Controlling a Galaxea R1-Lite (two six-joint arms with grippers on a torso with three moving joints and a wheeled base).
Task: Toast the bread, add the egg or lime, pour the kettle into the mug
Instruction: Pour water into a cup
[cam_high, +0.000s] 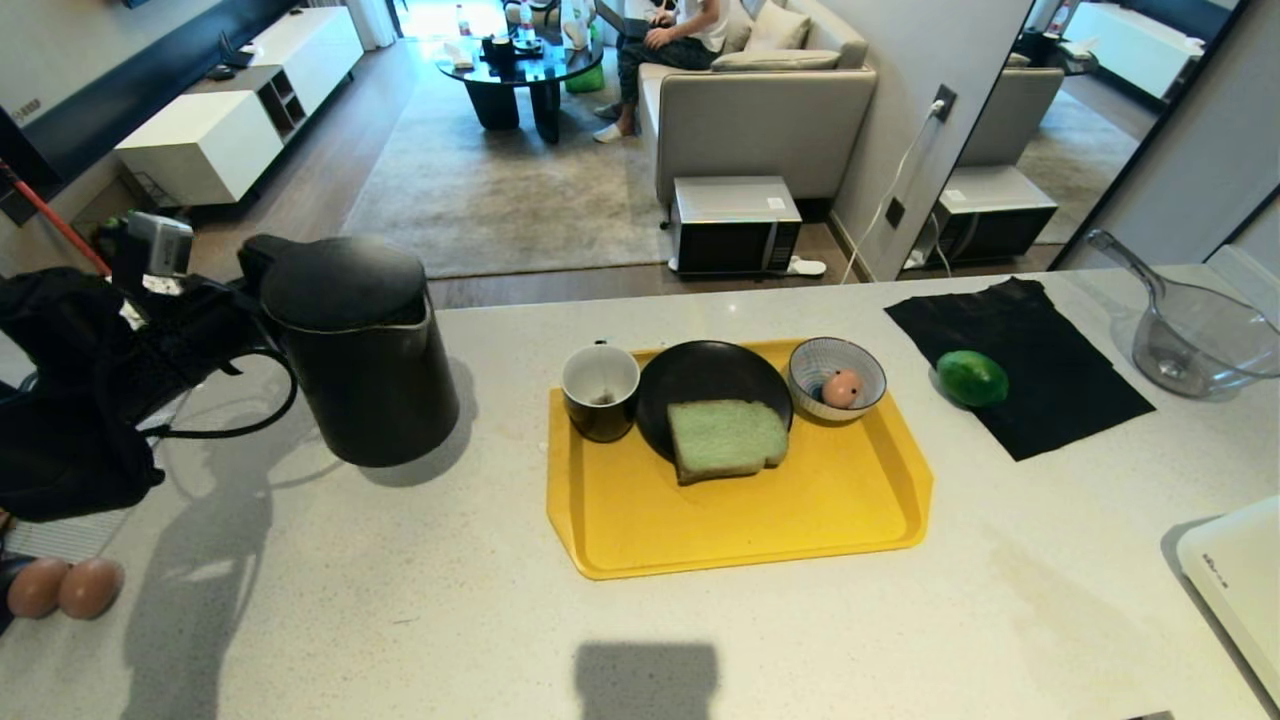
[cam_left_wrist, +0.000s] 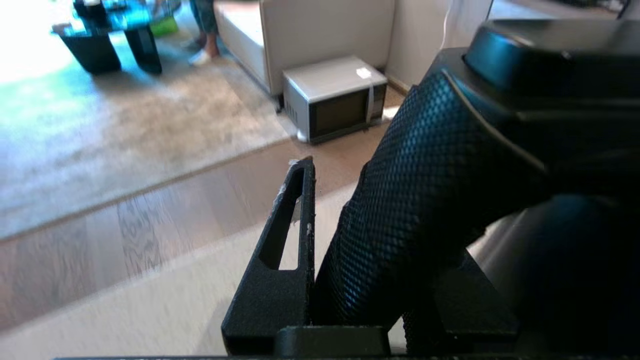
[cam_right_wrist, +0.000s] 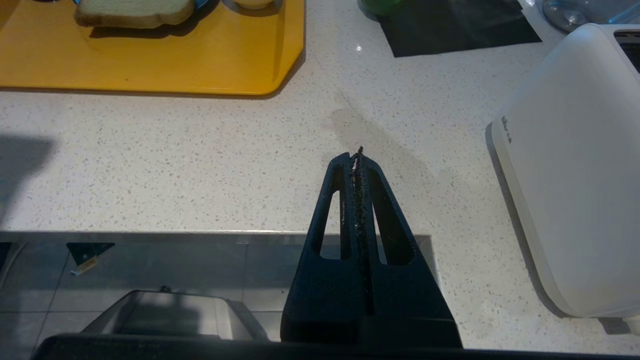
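1. Left wrist view shows our left gripper (cam_left_wrist: 360, 250) with its fingers (cam_left_wrist: 280, 280) clamped on the kettle (cam_high: 360, 350) handle, lifted just above the worktop (cam_high: 400, 600).
2. Our right gripper (cam_right_wrist: 357, 160) hangs with fingers pressed together.
3. We see the bread (cam_high: 725, 438), mug (cam_high: 600, 390) and egg (cam_high: 842, 388) on the yellow tray (cam_high: 760, 530), the lime (cam_high: 972, 378) beside it.

I see a matt black kettle (cam_high: 360, 350) with a cross-hatched rubbery handle (cam_left_wrist: 420, 210), a smooth yellow plastic tray (cam_high: 740, 500), a speckled stone-like counter (cam_high: 400, 620), a clear glass bowl (cam_high: 1200, 340)
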